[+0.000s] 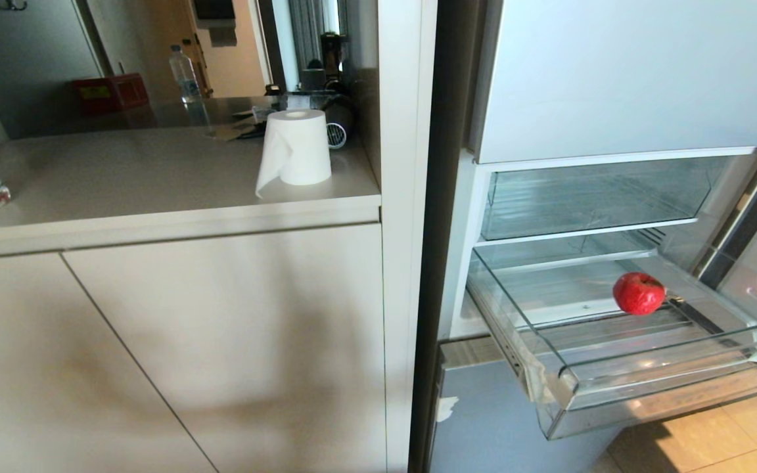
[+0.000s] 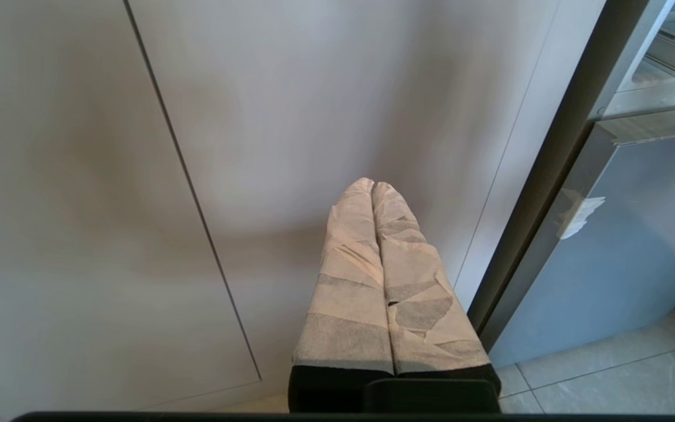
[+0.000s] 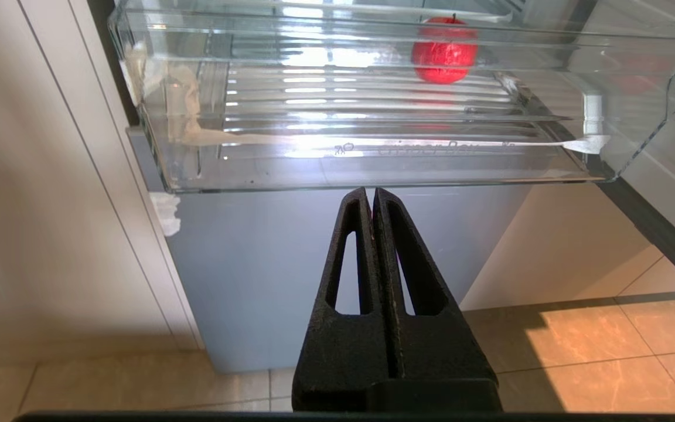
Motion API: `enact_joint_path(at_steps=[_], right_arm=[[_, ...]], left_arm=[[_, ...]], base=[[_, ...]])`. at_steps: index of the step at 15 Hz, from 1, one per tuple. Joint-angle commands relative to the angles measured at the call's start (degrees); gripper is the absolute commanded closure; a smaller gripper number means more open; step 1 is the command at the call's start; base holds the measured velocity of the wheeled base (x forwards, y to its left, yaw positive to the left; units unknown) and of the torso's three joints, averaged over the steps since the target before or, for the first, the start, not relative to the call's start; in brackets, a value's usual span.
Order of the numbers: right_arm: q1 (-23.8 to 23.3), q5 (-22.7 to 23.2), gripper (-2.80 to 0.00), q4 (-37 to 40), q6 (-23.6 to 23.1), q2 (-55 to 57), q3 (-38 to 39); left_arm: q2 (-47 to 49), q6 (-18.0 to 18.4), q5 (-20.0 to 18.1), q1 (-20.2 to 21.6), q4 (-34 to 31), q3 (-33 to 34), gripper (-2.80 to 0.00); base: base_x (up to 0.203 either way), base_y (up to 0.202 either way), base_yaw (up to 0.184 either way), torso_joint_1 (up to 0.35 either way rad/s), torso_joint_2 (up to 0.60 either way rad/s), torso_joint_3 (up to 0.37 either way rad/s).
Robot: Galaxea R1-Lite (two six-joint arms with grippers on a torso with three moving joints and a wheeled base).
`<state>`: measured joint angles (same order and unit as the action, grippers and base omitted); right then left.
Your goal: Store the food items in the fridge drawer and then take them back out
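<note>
Head view: red food item inside pulled-out fridge drawer; both grippers' jaws clenched, empty.

Head camera looks down on counter and drawer; right wrist camera faces the same drawer from the front; left wrist camera faces the cabinet.

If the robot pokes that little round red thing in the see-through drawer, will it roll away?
Probably a bit. The small round red food piece looks ball-shaped, so a nudge could roll it, though the ribbed floor of the clear plastic drawer may slow it. It sits upright on its own, so it likely has a flattish base. Its glossy skin might slip between fingers.
</note>
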<state>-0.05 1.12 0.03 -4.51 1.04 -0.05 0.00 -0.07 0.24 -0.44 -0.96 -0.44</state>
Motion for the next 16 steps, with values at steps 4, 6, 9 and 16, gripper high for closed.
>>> enact_joint_path(at_steps=[4,6,9,16], right_arm=[[0.05,-0.24,0.00,0.24,0.30,-0.95,0.06],[0.05,-0.24,0.00,0.24,0.29,-0.95,0.05],[0.05,-0.24,0.00,0.24,0.38,-0.95,0.05],[0.05,-0.38,0.00,0.15,1.75,-0.95,0.05]], left_arm=[[0.09,-0.01,0.02,0.00,0.00,0.00,0.00],[0.09,-0.01,0.02,0.00,0.00,0.00,0.00],[0.09,-0.01,0.02,0.00,0.00,0.00,0.00],[0.09,-0.01,0.02,0.00,0.00,0.00,0.00]], base=[[0.003,0.003,-0.050,0.001,0.00,0.000],[0.002,0.006,-0.170,0.002,0.00,0.000],[0.003,0.006,-0.177,0.001,0.00,0.002],[0.002,0.008,-0.177,0.003,0.00,0.001]])
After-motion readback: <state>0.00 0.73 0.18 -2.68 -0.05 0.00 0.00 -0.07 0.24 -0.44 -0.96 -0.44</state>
